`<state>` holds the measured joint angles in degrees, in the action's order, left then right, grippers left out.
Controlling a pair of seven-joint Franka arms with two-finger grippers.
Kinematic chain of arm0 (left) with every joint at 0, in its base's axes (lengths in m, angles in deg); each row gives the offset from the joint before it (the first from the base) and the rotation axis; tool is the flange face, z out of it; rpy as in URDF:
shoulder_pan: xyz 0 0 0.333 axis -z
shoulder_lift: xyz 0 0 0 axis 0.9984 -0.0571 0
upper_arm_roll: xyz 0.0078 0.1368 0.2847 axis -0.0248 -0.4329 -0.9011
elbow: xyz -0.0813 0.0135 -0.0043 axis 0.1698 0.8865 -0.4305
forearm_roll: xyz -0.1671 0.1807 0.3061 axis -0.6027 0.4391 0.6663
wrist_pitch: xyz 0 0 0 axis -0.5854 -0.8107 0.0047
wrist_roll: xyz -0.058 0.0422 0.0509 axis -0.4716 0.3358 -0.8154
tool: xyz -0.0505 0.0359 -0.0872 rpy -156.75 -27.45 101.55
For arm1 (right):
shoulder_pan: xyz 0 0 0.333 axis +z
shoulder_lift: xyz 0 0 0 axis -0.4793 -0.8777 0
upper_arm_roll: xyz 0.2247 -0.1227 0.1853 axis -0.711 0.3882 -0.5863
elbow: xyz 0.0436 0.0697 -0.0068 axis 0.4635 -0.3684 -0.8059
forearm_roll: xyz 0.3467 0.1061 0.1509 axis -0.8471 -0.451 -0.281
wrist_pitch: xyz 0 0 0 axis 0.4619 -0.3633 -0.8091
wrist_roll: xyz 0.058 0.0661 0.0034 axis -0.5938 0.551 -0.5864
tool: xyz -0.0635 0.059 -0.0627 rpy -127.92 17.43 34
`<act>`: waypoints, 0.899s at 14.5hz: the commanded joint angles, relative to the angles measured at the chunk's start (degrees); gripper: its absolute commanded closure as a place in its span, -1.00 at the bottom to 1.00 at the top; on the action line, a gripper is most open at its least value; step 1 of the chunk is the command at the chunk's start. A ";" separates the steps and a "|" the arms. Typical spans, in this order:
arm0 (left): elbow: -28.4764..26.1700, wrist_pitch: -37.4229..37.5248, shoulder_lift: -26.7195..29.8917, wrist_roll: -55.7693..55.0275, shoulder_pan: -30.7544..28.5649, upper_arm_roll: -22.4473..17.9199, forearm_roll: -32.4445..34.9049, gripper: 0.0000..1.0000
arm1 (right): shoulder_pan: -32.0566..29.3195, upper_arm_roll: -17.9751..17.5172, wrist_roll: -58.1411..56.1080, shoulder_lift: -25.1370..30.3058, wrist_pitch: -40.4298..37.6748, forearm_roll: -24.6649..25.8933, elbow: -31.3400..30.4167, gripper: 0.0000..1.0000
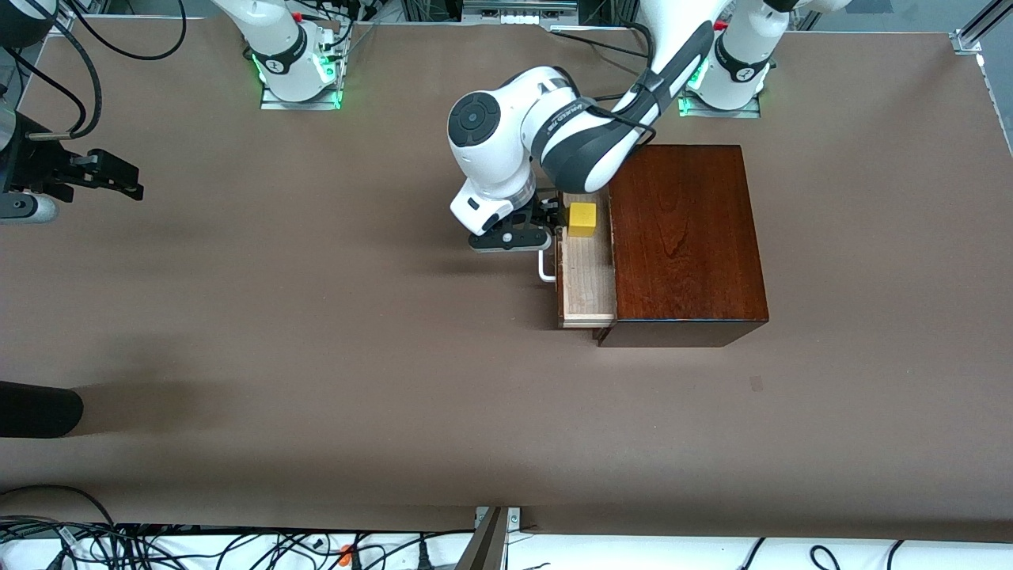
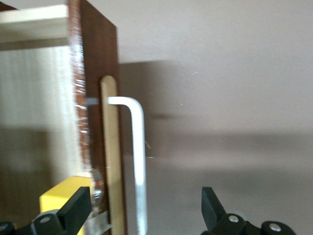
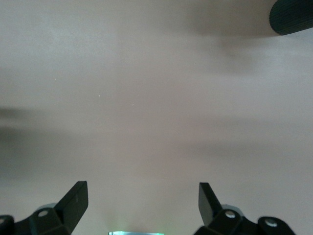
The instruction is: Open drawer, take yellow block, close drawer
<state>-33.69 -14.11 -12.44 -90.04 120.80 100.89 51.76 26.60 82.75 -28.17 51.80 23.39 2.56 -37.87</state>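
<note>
The table (image 1: 316,332) is carrying a plain brown matte covering across its whole top. Directly on it, toward the left arm's end, a dark reddish-brown wooden box (image 1: 684,237) is sitting flat, with its drawer (image 1: 587,277) standing pulled out toward the right arm's end. Nearer to the front camera than the box, a small darker mark (image 1: 756,383) is showing on the covering. A dark rounded object (image 1: 36,409) is reaching in at the right arm's end, well apart from the box; whether it is touching the surface cannot be told.

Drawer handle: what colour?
White; the drawer handle shows best in the left wrist view.
</note>
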 commanded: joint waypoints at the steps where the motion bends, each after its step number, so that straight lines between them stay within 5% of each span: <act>1: 3.13 6.63 3.50 4.20 -1.10 -1.01 -0.86 -1.00 | -0.60 -0.67 1.34 -0.42 0.86 -1.31 1.48 -1.00; 5: 2.96 11.03 9.39 16.76 -9.27 -0.23 -1.74 -1.00 | 1.24 -1.20 8.28 -0.34 0.78 -3.69 4.29 -1.00; 13: 2.87 20.70 17.92 40.49 -27.99 -0.14 -12.10 -1.00 | 19.15 -1.20 39.80 -2.26 1.83 -3.96 4.92 -1.00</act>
<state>-29.82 4.08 2.81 -54.67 97.17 100.09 42.92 41.64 81.11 3.57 51.37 24.68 -1.18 -33.90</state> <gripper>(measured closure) 0.000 0.000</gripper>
